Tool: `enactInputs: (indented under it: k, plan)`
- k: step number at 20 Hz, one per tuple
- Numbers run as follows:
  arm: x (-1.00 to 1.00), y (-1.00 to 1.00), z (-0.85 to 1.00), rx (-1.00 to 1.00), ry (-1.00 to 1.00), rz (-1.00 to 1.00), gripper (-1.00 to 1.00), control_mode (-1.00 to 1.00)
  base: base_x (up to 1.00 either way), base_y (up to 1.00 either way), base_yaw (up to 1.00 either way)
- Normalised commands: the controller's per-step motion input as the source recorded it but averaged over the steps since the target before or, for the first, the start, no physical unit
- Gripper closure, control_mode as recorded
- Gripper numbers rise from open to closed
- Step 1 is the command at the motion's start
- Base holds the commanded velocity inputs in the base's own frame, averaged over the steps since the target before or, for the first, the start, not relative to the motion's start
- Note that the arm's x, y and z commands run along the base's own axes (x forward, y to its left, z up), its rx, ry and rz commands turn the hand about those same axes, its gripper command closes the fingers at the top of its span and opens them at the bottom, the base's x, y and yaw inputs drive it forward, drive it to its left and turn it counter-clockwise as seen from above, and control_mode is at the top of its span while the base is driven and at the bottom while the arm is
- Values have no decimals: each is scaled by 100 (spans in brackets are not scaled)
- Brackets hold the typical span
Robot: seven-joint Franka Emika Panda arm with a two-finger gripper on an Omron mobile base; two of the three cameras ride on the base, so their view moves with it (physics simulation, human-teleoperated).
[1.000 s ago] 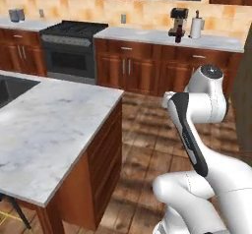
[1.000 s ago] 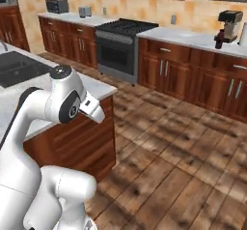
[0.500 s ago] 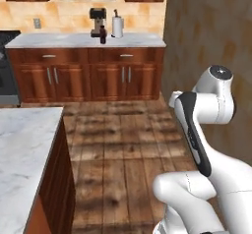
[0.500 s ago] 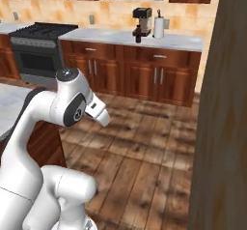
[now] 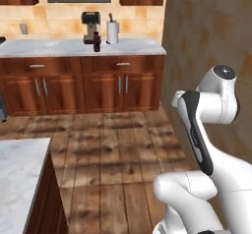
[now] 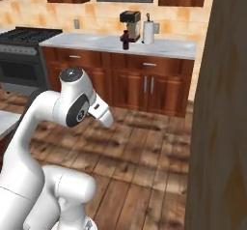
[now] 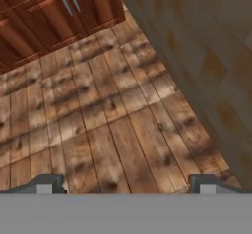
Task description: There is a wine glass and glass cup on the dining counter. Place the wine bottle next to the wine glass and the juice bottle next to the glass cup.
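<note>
The juice bottle, a small dark maroon bottle, stands on the far wall counter just in front of the coffee machine. A corner of the dining counter shows at the lower left, its marble top bare there. My arm is folded close to the base, far from the bottle. In the hand view my gripper is open, its fingertips wide apart over bare wooden floor with nothing between them. The wine bottle, wine glass and glass cup are out of view.
A coffee machine and a paper towel roll stand on the wall counter. A tall tiled wall rises close on the right. A stove sits at the left. Open wooden floor lies between.
The whole scene has slid left as the base turned: the stove and dining counter moved off left, the coffee machine came to centre, the tiled wall entered on the right. Arm shifted slightly right.
</note>
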Motion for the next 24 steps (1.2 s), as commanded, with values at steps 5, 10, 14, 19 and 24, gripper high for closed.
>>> enactInputs:
  k: [5,10,14,19,24]
  plan:
    - [0,0,0,0,0,0,-100,100,94,9,-1]
    - [0,0,0,0,0,0,-100,100,94,10,0]
    - [0,0,0,0,0,0,-100,100,94,8,0]
    - [0,0,0,0,0,0,-100,100,94,7,0]
    - [0,0,0,0,0,0,-100,100,94,8,0]
